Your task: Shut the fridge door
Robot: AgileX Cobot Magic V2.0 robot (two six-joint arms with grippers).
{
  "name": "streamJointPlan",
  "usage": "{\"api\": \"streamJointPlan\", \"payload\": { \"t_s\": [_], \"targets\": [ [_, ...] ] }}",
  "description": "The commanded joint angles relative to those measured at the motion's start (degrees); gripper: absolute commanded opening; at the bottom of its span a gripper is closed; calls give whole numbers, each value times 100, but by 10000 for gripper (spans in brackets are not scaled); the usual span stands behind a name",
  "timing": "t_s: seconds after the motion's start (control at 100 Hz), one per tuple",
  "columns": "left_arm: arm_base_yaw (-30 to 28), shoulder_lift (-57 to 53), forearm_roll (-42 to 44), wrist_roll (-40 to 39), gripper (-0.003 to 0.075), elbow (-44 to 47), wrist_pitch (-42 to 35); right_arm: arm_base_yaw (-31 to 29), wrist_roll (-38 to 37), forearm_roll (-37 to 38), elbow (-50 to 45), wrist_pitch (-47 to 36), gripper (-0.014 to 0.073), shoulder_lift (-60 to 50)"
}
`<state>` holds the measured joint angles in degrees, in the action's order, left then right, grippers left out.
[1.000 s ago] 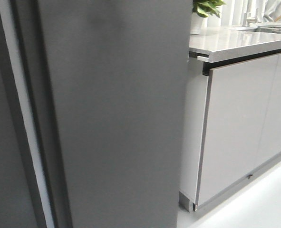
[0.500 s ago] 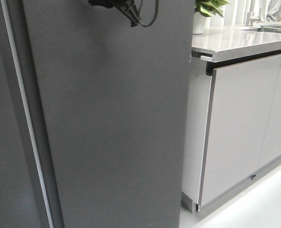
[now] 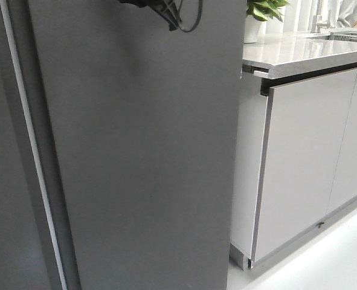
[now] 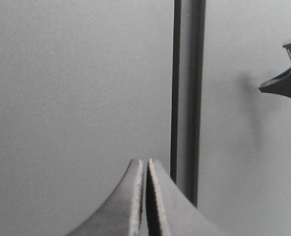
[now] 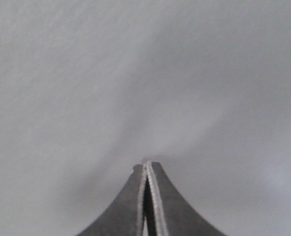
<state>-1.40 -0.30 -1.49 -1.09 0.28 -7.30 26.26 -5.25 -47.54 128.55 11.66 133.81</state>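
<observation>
Two closed grippers, the right gripper [image 5: 146, 164] pressed tip-first against the fridge door [image 3: 148, 157] and the left gripper [image 4: 146, 162] nearby, are shown (door barely shifted in half a second), suggesting closure is nearly finished.

fridge door [image 3: 142, 157] fills the space ahead, pale cabinet doors [image 3: 305, 157] close alongside, open floor [image 3: 329, 266] below them

Matt fridge door [image 3: 142, 151], glossy cabinet doors [image 3: 299, 163], polished, possibly stone countertop [image 3: 299, 54]
</observation>
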Motion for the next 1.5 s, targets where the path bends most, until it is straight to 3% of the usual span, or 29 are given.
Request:
{"api": "streamJointPlan", "payload": {
  "t_s": [0.0, 0.39, 0.62, 0.94, 1.19, 1.32, 1.49],
  "targets": [
    [10, -61, -23, -25, -20, 201, -424, -12, -6, -196, 200, -404, -46, -325],
    [10, -61, -23, -25, -20, 201, -424, -4, 5, -181, 400, -150, -46, -355],
    [10, -61, -23, -25, -20, 201, -424, -27, -56, 862, 596, 709, -46, -926],
    [10, -61, -23, -25, -20, 201, -424, -56, -1508, 3572, 584, 1834, -46, -1990],
    [10, -61, -23, -25, -20, 201, -424, -232, -1736, 4499, 461, 2588, -46, -2706],
    [10, -61, -23, -25, -20, 201, -424, -312, -1771, 4855, -98, 2536, -46, -3231],
    [10, -61, -23, -25, -20, 201, -424, -433, -1795, 5116, -1495, 1728, -46, -4141]
  ]
}}
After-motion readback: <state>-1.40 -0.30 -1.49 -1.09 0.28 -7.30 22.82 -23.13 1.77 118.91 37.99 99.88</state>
